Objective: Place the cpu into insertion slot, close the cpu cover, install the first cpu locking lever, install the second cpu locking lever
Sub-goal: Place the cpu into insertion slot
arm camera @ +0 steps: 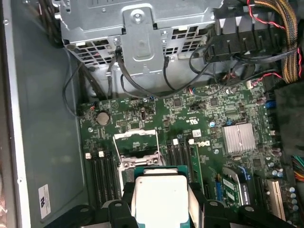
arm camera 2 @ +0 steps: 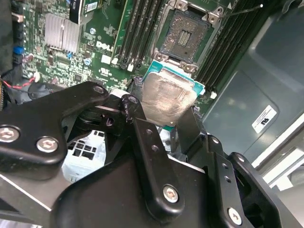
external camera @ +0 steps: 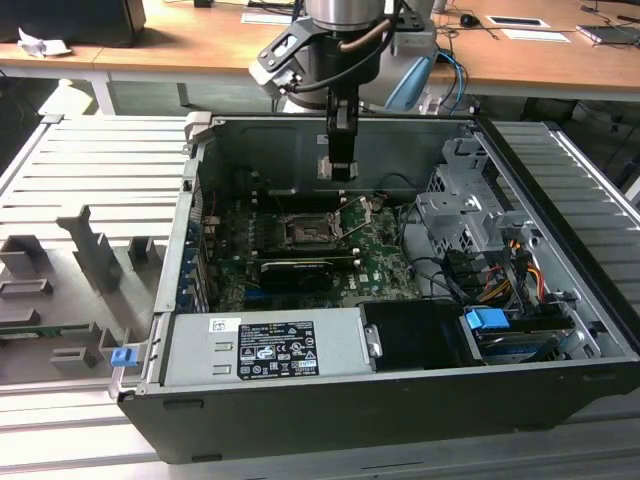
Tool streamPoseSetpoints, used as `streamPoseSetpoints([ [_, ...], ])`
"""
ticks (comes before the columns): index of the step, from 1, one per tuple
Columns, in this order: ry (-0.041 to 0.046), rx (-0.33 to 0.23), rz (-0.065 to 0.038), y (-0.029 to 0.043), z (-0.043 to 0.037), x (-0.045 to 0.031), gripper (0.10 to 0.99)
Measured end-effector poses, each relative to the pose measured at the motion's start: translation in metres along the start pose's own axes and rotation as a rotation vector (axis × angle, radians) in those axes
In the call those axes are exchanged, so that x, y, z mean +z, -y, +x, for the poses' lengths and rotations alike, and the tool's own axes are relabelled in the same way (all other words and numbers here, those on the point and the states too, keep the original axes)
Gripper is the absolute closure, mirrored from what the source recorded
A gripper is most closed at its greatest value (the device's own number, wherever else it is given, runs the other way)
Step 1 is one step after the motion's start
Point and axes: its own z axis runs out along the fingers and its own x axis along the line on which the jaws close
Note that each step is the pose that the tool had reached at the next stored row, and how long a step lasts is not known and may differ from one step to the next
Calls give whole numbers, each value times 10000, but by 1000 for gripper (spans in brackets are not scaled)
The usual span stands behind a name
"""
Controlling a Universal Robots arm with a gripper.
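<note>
Tool (arm camera 2: 160, 111) is clamped on the cpu (arm camera 2: 167, 95), black fingers (arm camera 2: 190, 124) pinching two opposite edges. Chip hangs tilted above the mobo, apart from the insertion slot (arm camera 2: 187, 31). Cpu top is dull silver-grey metal w/ smeary marks, and a teal-green substrate shows round the rim. In the exterior view I see the tool (external camera: 339, 170) hanging inside the open pc case (external camera: 300, 420), above the slot and toward the case's far wall.

The slot is a square black socket w/ a dark pin field in the centre and a metal rim. The cpu cover (arm camera: 136, 138), a thin silvery frame, stands swung up on the side toward the drive cage (arm camera: 137, 38). A thin wire lever (arm camera 2: 242, 10) sticks out beside the slot. Long narrow black memory slots (arm camera 2: 142, 33) run close along one side, w/ another bank on the other.

A finned alu heatsink (arm camera: 240, 137) sits further off. Black expansion card (external camera: 295, 270) lies just nearer the camera than the slot in the exterior view, then the psu (external camera: 270, 345) w/ its white label. Black cable loops (arm camera: 142, 83) droop from the perforated grey cage over the board edge. Case rests on a ribbed grey metal bench (external camera: 90, 160).
</note>
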Motion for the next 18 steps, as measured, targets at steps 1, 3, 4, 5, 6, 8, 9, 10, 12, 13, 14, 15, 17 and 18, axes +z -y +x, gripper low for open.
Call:
streamPoseSetpoints([
  [1,12,149,-2,0,0,4,557],
  [3,29,335,-6,1,0,9,557],
  [4,35,388,-6,1,0,10,557],
  [5,37,424,-7,1,0,12,557],
  [6,39,435,-7,1,0,14,557],
  [8,41,477,-9,2,0,19,557],
  [9,44,521,-10,2,0,23,557],
  [10,59,678,-12,3,-1,31,557],
  [12,89,1023,-18,5,-1,50,557],
  [13,97,1104,-18,6,-1,61,557],
  [14,97,1107,-19,7,-2,70,557],
  [15,94,1075,-20,8,-2,81,557],
  [17,67,758,-13,11,-2,95,557],
  [18,51,573,-10,11,-2,105,557],
])
